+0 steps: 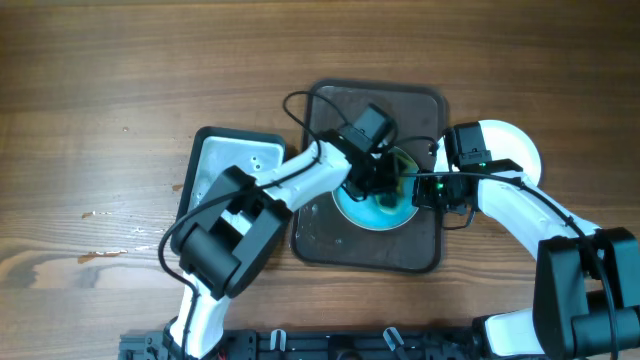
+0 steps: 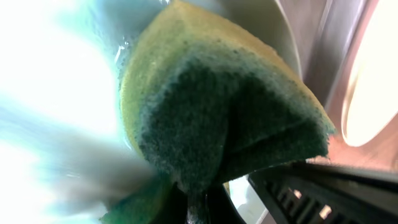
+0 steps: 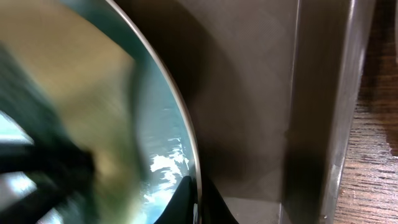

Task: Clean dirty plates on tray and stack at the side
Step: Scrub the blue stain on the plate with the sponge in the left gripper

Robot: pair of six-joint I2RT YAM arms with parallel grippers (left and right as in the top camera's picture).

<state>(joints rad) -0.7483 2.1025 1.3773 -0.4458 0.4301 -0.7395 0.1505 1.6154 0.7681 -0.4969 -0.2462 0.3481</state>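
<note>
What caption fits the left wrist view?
Close-up: yellow-and-green scouring sponge pressed on the glossy teal round plate, dark brown tray behind.

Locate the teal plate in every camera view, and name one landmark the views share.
Overhead: the teal plate lies mid-tray, partly hidden under both arms.
Left wrist: the teal plate is a pale blur filling the left side, behind the sponge.
Right wrist: the teal plate takes the left half, with its rim curving down the middle.
Shared landmark: the dark tray, which shows at upper right in the left wrist view and right of the plate in the right wrist view.

White arm shells (image 1: 505, 205), black joints (image 1: 230, 235) (looped black cables (image 1: 287, 103))
</note>
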